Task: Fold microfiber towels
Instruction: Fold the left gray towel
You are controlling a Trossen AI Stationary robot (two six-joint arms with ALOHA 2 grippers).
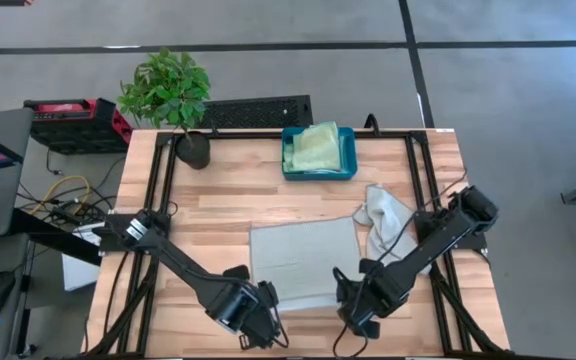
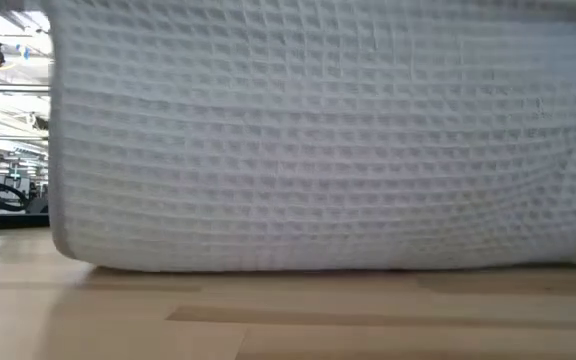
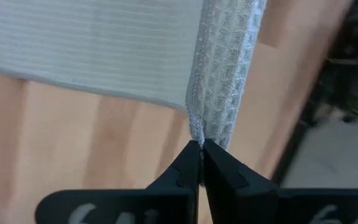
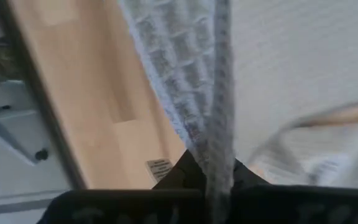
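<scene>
Now from above, your pale grey waffle-weave microfiber towel (image 1: 303, 262) hangs mid-table, left gripper (image 1: 261, 322) and right gripper (image 1: 353, 315) at its near corners. Low down, it drapes limp and light. Both wrist views show jaws clamped on thin hem: grip corners, it'll sag.

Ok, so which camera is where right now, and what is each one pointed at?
High view: above the table, looking straight down; both arms, left tool and right tool at the near edge of the spread grey towel.
Low view: at table-top height, looking level; the grey towel fills it; no arm shows.
Left wrist view: on the left wrist; left tool shut on the towel's corner.
Right wrist view: on the right wrist; right tool pinching the towel's edge.
All four share that towel.
</scene>
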